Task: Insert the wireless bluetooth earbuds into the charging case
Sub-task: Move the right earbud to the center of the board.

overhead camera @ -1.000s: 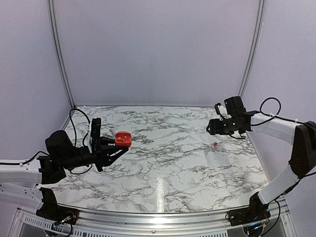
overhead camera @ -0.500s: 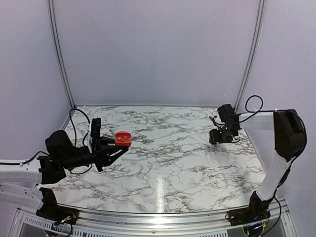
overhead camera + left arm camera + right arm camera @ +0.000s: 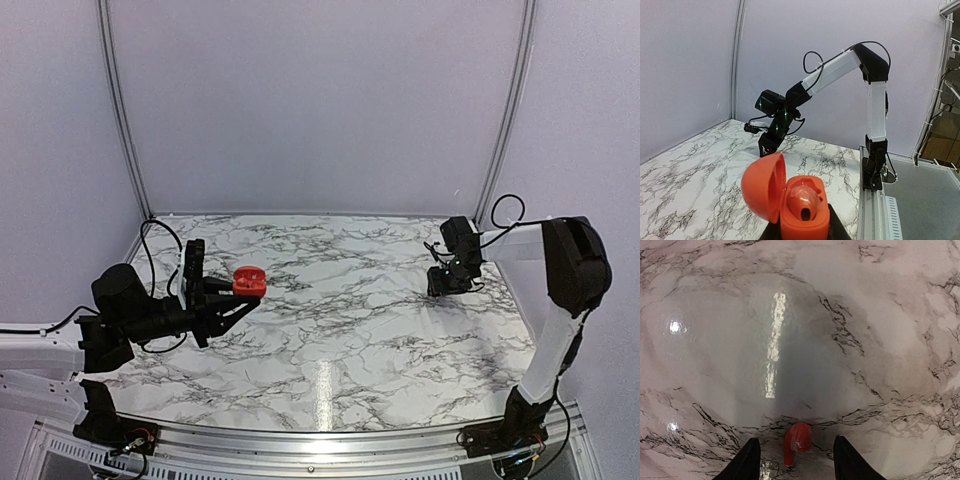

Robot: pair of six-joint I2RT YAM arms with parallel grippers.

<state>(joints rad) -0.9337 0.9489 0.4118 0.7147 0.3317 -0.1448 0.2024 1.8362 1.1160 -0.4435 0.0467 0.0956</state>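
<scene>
Nothing readable is coming through right now.
The red charging case (image 3: 805,222) and the marbled worktop (image 3: 330,330) are showing no legible lettering, labels or numbers.

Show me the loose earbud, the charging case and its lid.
loose earbud (image 3: 797,440): right wrist view, on its rounded head.
charging case (image 3: 805,227): left wrist view, on the base's front wall.
lid (image 3: 760,185): left wrist view, on the middle of the open lid.
</scene>
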